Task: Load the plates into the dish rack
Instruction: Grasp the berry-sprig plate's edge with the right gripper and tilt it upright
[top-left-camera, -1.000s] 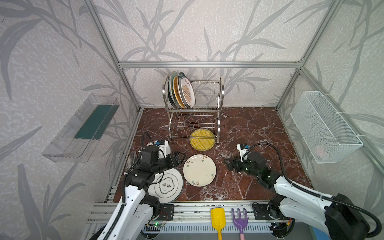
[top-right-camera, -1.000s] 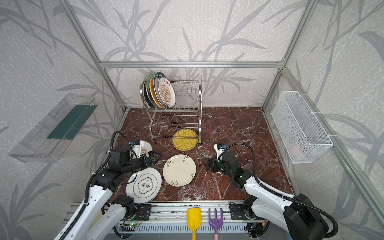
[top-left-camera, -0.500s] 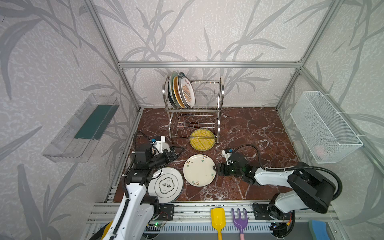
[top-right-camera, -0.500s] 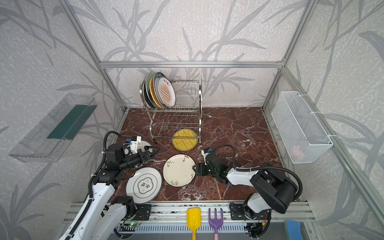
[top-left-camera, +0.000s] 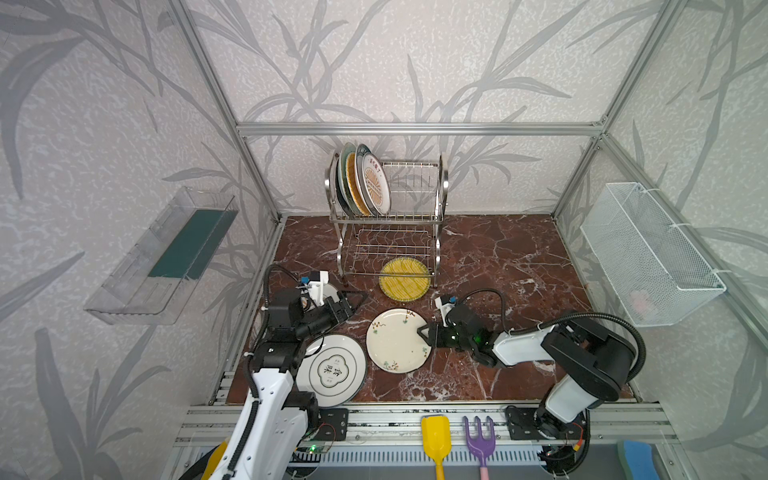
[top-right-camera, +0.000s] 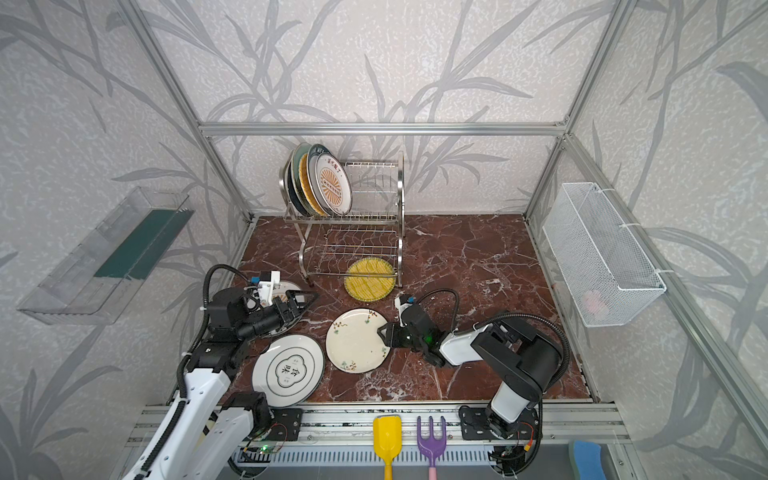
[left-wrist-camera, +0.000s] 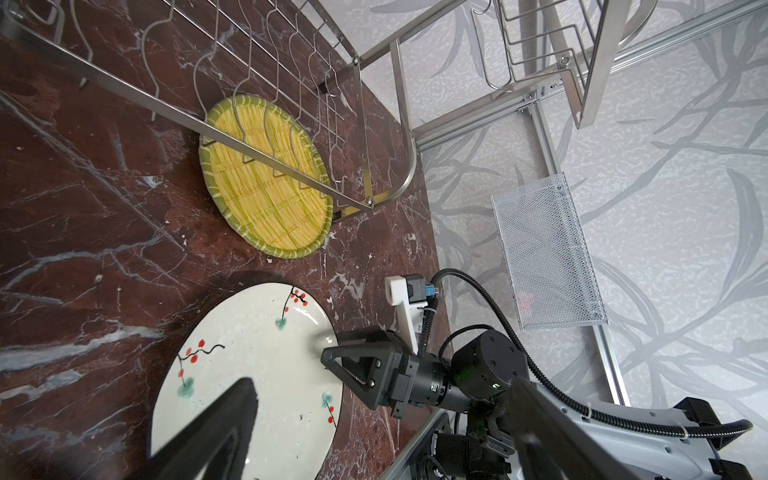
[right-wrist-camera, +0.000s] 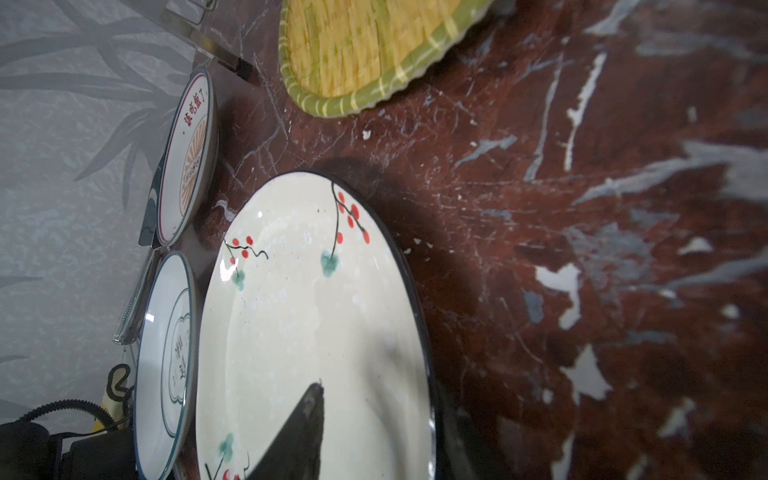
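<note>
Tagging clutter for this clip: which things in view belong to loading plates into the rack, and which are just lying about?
Job: shiny two-tier steel wire dish rack; plates standing in it; yellow striped plate; cream floral plate; white Chinese-character plate; orange-sunburst plate.
Lying about: clear plastic wall tray; white wire-mesh basket; yellow toy spade; purple toy fork; blue sponge.

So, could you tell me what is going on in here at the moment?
A two-armed robot is filling the dish rack. Several plates stand upright at one end of its upper tier. The right gripper is at the rim of the cream floral plate lying on the table, one finger over it; whether it grips is unclear. The left gripper hangs open, holding nothing. A yellow plate and a Chinese-character plate lie flat on the table too.
</note>
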